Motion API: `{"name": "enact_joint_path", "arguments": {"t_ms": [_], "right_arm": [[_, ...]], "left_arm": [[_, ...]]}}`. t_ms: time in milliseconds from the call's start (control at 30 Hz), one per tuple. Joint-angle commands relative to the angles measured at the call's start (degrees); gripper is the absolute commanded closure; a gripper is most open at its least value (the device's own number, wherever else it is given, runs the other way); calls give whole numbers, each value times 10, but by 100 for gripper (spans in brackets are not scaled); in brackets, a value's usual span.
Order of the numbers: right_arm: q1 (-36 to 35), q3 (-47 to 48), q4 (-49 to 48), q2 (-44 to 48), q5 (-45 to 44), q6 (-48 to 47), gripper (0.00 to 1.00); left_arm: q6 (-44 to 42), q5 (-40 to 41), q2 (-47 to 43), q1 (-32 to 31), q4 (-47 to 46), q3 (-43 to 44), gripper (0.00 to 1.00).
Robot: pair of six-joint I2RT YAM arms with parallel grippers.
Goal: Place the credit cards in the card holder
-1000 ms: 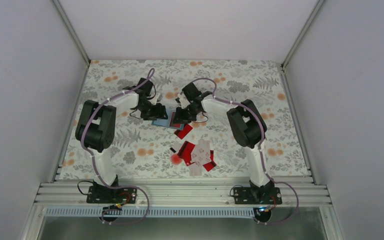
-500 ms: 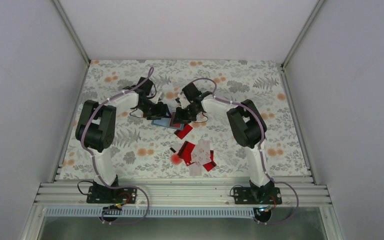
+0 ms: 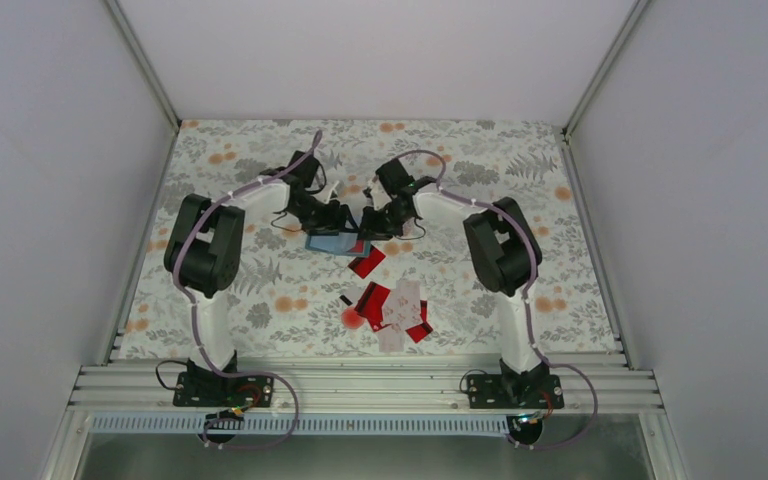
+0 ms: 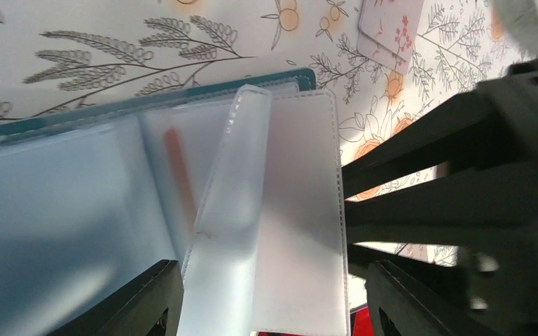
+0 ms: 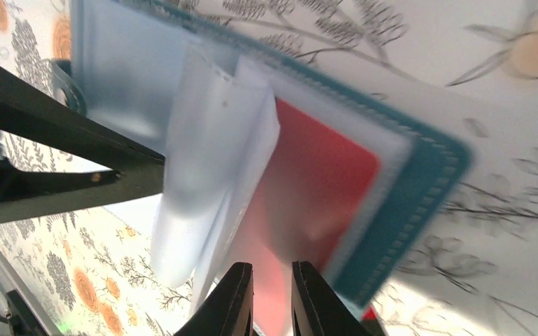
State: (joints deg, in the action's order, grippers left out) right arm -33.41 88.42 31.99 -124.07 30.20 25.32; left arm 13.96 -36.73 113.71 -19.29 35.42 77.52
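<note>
Right wrist: we are seeing right gripper (image 5: 270, 269) nearly closed, poised over red credit card (image 5: 315, 182) in open card holder (image 5: 420, 189); left gripper (image 4: 274, 269) standing wide, straddling clear sleeves (image 4: 280, 210).

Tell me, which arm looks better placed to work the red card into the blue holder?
Probably right: the right gripper, nearly shut, sits at the red card in the holder. The left gripper stands open astride the clear sleeves.
</note>
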Motion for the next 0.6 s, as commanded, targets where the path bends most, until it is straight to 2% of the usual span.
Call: {"name": "enact_joint_path", "arguments": {"t_ms": [0,300,567], "right_arm": [[20,-14,20,64,-24,5,84],[51,-67,36,137,-62,1,84],[72,-89,38,164,-81,-5,84]], "left_arm": [[-6,-16,12,-14,-5,28,34],[1,-17,40,-47,4,77,34],[1,-16,70,-67,21,125,34]]}}
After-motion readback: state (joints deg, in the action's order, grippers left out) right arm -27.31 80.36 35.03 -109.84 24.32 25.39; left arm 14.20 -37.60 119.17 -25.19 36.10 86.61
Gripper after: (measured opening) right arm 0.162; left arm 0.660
